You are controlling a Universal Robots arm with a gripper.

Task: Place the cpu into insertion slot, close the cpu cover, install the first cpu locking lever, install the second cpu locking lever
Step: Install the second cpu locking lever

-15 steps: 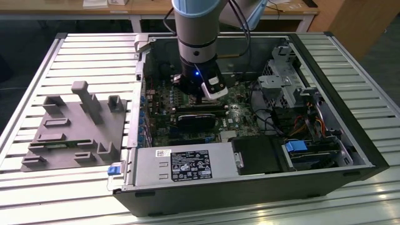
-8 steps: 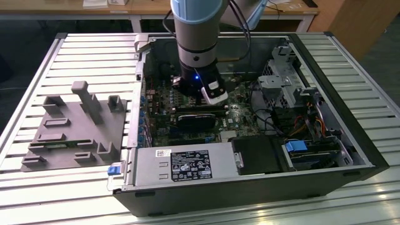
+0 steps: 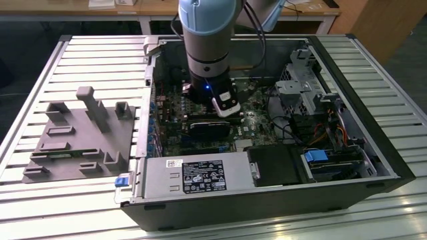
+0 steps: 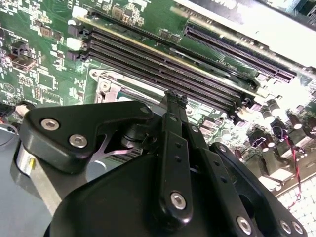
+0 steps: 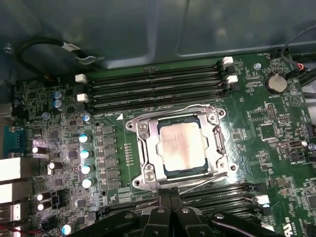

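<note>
CPU (image 5: 181,147) sits in the insertion slot (image 5: 144,148) under the closed cpu cover (image 5: 150,132), the lever on the gripper's side not yet latched; gripper (image 5: 170,200) hovers just beside, fingers pinched together, empty.

The arm (image 3: 208,45) reaches straight down with its wrist vertical, and the gripper (image 5: 170,197) hangs with both black fingers (image 4: 176,106) pressed together, holding nothing.

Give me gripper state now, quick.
Gripper: shut, holding nothing, at the edge of the insertion slot; the cpu sits in it under the closed cpu cover.
</note>
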